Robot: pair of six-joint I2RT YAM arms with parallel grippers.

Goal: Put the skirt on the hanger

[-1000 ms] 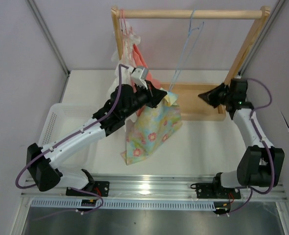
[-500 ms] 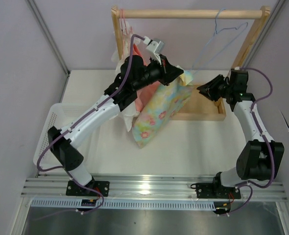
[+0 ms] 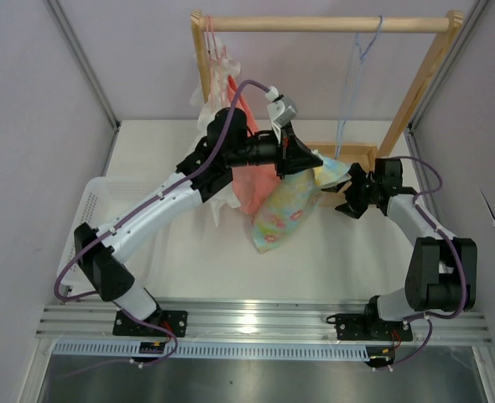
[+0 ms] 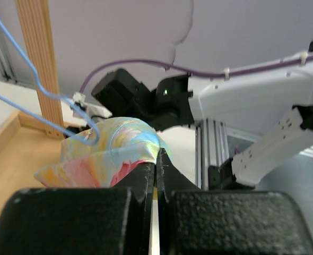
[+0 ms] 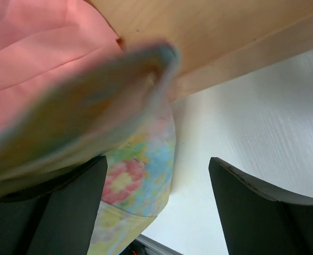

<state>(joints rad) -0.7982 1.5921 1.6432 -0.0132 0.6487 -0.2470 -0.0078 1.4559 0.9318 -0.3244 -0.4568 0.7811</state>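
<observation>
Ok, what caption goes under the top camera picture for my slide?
The left gripper holds the skirt up beside the hanger, the right gripper open close by.

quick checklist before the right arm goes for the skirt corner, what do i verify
1. left end effector shut on the skirt: ok.
2. right end effector open, beside the skirt's corner: ok.
3. hanger hooked over the wooden rail: ok.
4. hanger wire inside the skirt's waist: cannot tell; it meets the cloth in the left wrist view.
5. skirt clear of the salmon garment: cannot tell; they overlap from above.
</observation>
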